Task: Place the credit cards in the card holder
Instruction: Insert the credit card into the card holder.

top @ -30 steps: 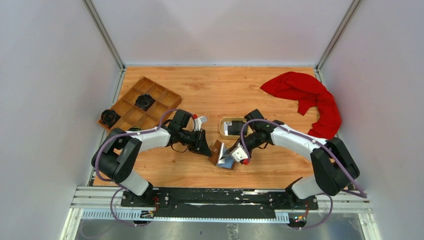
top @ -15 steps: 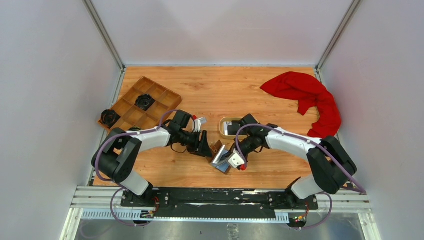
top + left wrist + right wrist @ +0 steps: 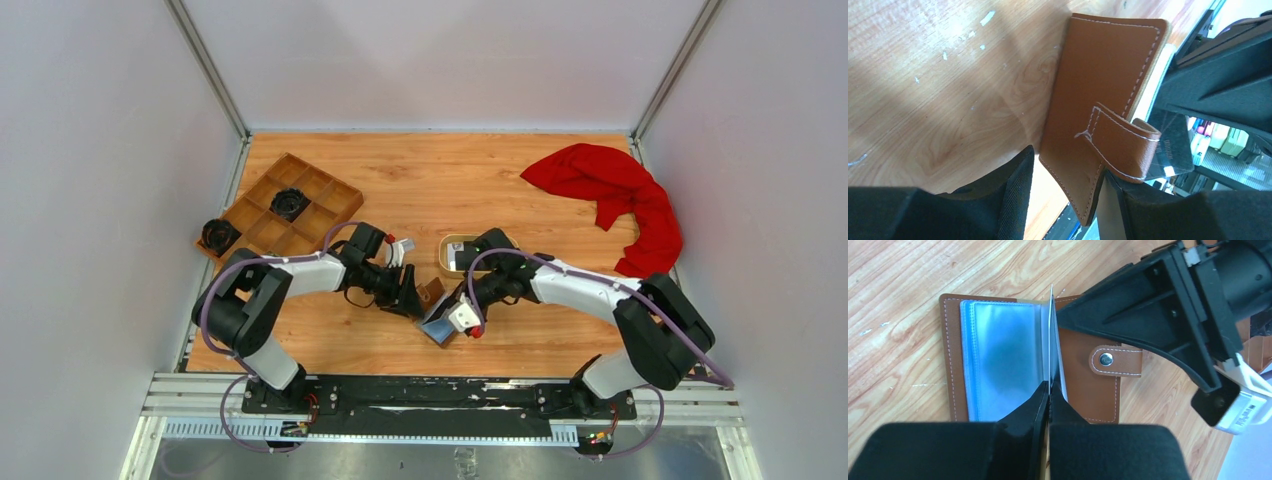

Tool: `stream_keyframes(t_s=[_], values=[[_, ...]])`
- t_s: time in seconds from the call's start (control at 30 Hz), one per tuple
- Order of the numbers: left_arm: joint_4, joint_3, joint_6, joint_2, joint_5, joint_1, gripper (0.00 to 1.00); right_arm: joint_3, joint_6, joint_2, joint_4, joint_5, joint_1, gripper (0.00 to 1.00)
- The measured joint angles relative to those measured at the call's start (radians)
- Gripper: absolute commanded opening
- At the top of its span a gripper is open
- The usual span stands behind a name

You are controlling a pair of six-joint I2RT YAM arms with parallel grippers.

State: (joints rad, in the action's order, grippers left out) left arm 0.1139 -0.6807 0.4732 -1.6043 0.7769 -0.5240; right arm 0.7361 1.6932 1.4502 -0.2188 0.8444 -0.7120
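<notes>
Brown stitched card holder [image 3: 1098,85], open, left fingers [image 3: 1008,200] part open at its cover; right fingers [image 3: 1023,425] pinch a card [image 3: 1050,340] edge-on.

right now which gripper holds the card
The right gripper, pinching a pale card edge-on at the card holder; the left gripper is part open at its brown cover.

Bright, even light; glare whitens the table [image 3: 908,35].
</notes>
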Motion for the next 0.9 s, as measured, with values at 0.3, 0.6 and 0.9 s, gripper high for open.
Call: stream_keyframes(t_s=[0.3, 0.6, 0.9], values=[[0.021, -0.009, -0.014, 0.001, -0.017, -0.001, 0.58, 0.034, -0.071, 0.060, 0.018, -0.039, -0.002, 0.00], [0.028, -0.009, -0.033, 0.119, -0.053, 0.000, 0.98, 0.088, -0.092, 0.123, 0.007, -0.081, -0.002, 0.00], [0.124, -0.018, -0.155, 0.446, -0.267, 0.000, 1.00, 0.165, -0.109, 0.171, -0.057, -0.102, -0.005, 0.00]])
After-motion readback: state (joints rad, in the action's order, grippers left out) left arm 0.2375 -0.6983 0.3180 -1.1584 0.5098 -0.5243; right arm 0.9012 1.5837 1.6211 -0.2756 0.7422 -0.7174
